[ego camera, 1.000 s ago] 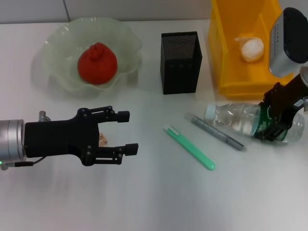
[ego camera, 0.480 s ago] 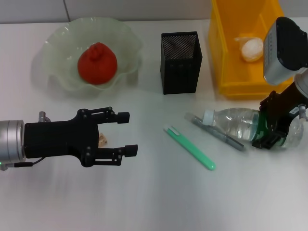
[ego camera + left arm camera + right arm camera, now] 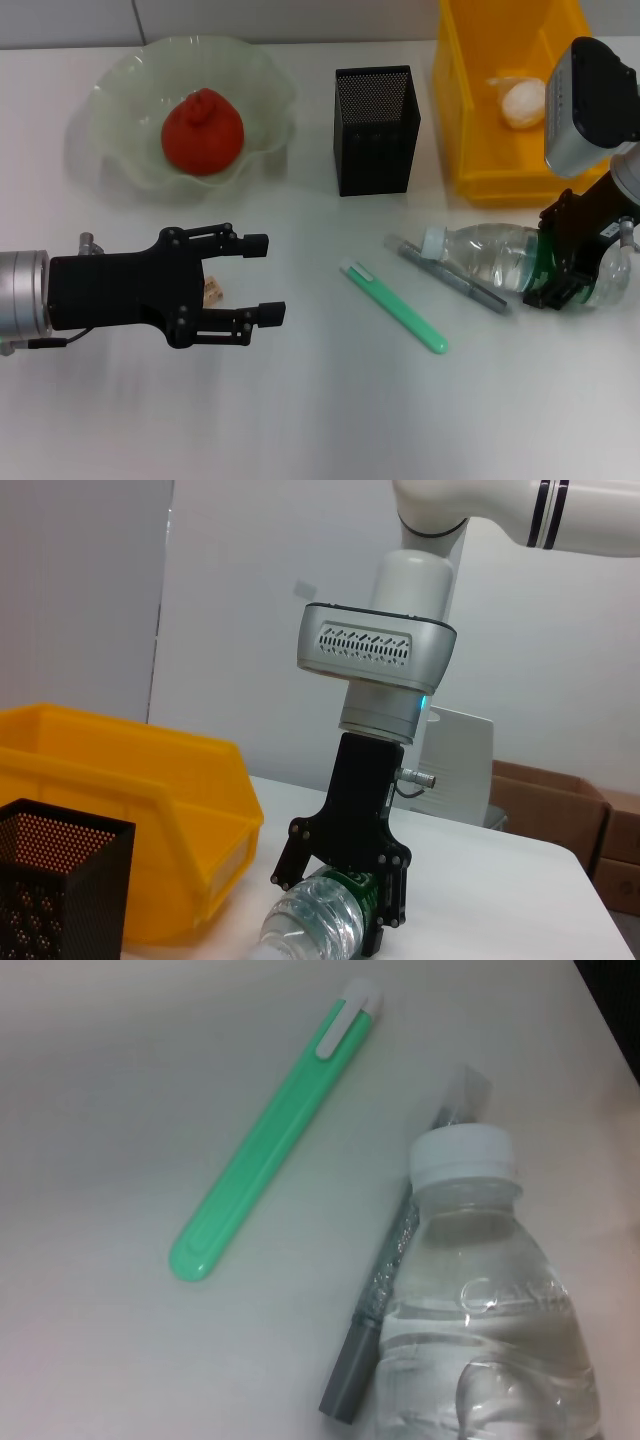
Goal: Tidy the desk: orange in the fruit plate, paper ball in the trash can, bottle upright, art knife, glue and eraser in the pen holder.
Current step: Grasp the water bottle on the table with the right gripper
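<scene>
Nearest, the left gripper [image 3: 262, 278] hovers over the desk, jaws wide, the eraser [image 3: 213, 290] lying between them. Right of it lie the knife [image 3: 394, 305] and glue [image 3: 455, 275]. The right gripper [image 3: 562, 262] is clamped on the bottle [image 3: 490, 255], cap end raised off the desk over the glue. Farther back: holder [image 3: 375, 130], bin [image 3: 500, 100], and the orange [image 3: 202, 131] in the plate [image 3: 125, 95].

The orange [image 3: 203, 131] is red-orange, the fruit plate [image 3: 120, 100] pale green, the pen holder [image 3: 376, 130] black mesh, the trash can [image 3: 470, 100] bright yellow, the art knife [image 3: 395, 306] mint green.
</scene>
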You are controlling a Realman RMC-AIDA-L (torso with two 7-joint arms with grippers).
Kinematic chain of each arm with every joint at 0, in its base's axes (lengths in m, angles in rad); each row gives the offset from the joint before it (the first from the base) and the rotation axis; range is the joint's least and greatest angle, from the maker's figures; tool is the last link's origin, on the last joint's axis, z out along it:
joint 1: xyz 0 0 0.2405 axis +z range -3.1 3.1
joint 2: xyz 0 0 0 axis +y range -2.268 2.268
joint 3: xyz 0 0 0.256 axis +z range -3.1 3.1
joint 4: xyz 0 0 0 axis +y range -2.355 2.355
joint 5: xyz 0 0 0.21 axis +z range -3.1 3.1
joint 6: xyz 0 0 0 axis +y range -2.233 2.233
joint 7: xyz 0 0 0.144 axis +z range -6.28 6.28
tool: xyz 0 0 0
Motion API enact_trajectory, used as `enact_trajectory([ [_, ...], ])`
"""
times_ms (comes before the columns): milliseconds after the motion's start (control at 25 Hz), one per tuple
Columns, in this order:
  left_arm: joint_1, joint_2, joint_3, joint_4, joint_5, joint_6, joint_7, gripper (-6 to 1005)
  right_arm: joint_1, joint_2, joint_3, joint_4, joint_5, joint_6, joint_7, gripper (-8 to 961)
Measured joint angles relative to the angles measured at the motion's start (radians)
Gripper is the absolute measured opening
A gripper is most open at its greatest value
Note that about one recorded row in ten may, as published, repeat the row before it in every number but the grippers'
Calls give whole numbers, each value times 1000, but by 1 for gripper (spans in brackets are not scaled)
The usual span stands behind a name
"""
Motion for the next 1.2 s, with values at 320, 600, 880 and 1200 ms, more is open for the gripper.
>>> enact_trajectory([
  [320, 0, 0, 0, 0, 0, 0, 0, 810, -3, 0, -14, 1, 0, 2, 2, 817],
  [600, 0, 0, -4, -4, 0, 0, 6, 809, -7, 1, -26, -1, 0, 2, 8, 818],
  [880, 0, 0, -5, -5, 0, 0, 7, 809, -8, 1, -26, -6, 0, 1, 10, 812],
  [1200, 0, -2, -5, -3, 0, 0, 5, 808, -10, 2, -26, -11, 0, -2, 11, 799],
])
